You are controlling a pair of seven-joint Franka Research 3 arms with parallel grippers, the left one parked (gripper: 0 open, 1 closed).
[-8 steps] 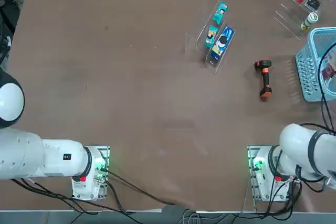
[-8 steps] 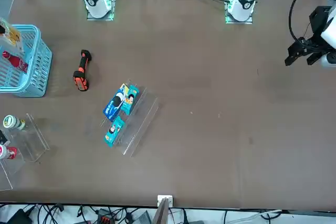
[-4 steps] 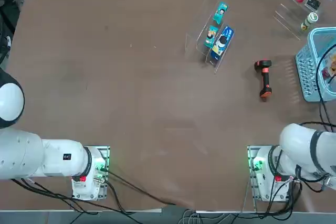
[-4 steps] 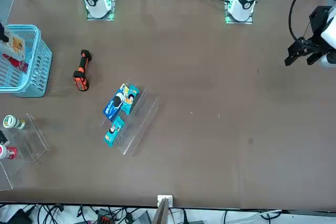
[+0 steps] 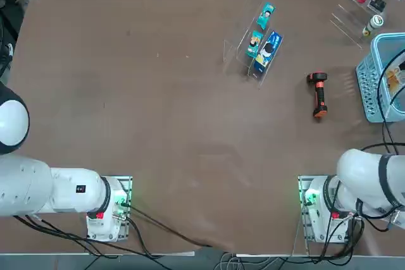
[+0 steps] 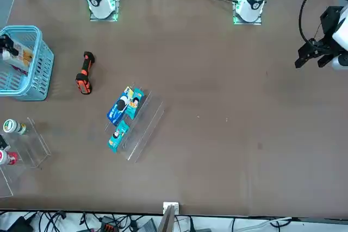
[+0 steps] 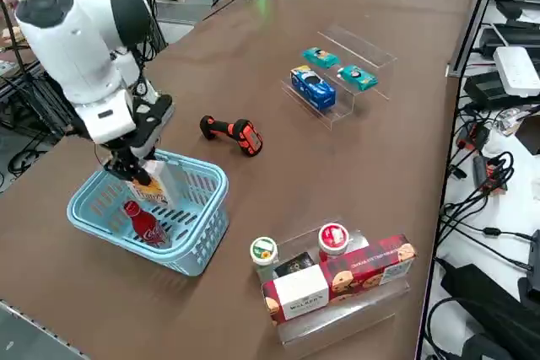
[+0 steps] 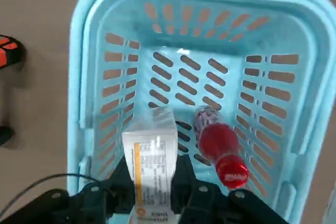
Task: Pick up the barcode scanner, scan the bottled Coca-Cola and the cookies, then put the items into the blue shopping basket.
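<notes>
My right gripper [image 7: 135, 170] hangs just inside the blue shopping basket [image 7: 202, 225], shut on the top end of the cookies [image 7: 158, 189], a white and orange box held upright. In the wrist view the cookies [image 8: 152, 163] sit between the fingers above the slotted basket [image 8: 79, 103] floor. The bottled Coca-Cola [image 8: 220, 148] lies on its side in the basket beside the box. On the table a short way from the basket lies the barcode scanner [image 5: 319, 95], black with orange ends, untouched.
A clear stepped rack [image 5: 256, 42] with a blue pack and small teal packs stands mid-table at the back. A second clear rack [image 7: 337, 280] with two cups and a red cookie box sits beyond the basket, near the table's corner.
The gripper has sunk lower with the cookies, from above the basket rim to inside it. The scanner and the bottle have not moved.
</notes>
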